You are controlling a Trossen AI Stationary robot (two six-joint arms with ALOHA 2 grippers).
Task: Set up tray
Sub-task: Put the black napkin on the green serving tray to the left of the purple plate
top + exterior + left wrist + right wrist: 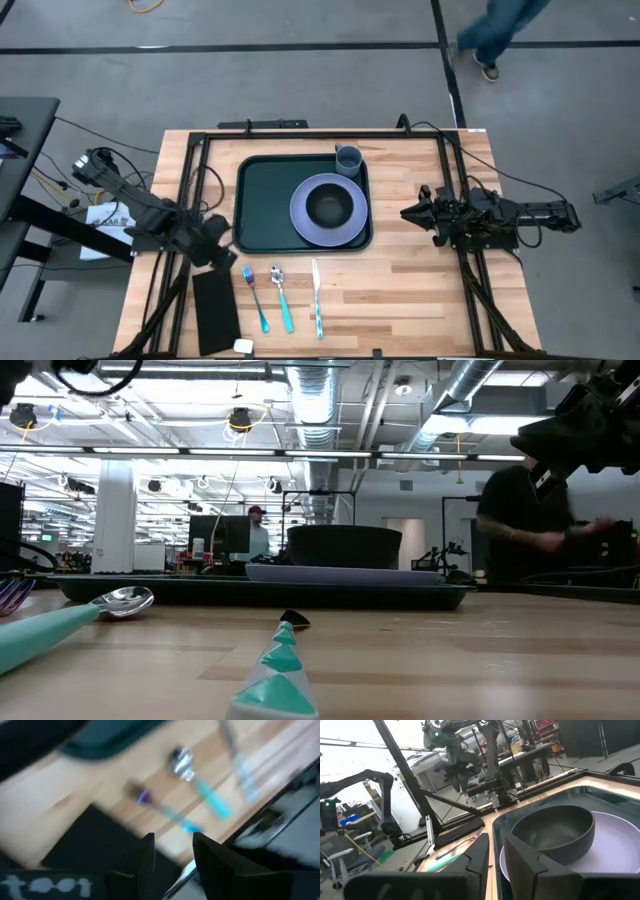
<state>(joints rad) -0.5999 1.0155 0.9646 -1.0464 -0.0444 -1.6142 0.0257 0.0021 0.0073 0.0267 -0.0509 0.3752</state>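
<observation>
the dark green, round-cornered plastic tray (262, 205) lies on the wooden tabletop (400, 290) between both hands, carrying a lavender plate (345, 232) and dark bowl (327, 206). left hand (222, 245), fingers slightly apart, hovers beside the flat black napkin (215, 310); right hand (410, 213), fingers slightly apart, faces the tray's rim.

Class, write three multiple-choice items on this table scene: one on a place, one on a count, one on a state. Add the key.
1. Where does the cup stand?
A. in a corner of the tray
B. on the napkin
C. inside the bowl

2. How many pieces of cutlery lie on the wood in front of the tray?
A. two
B. three
C. five

3. What does the bowl rest on?
A. bare wood
B. the plate
C. the napkin

Key: 1 A, the cup sits at the tray's rim corner; 2 B, fork, spoon, knife; 3 B, the plate's rim rings the bowl.
</observation>
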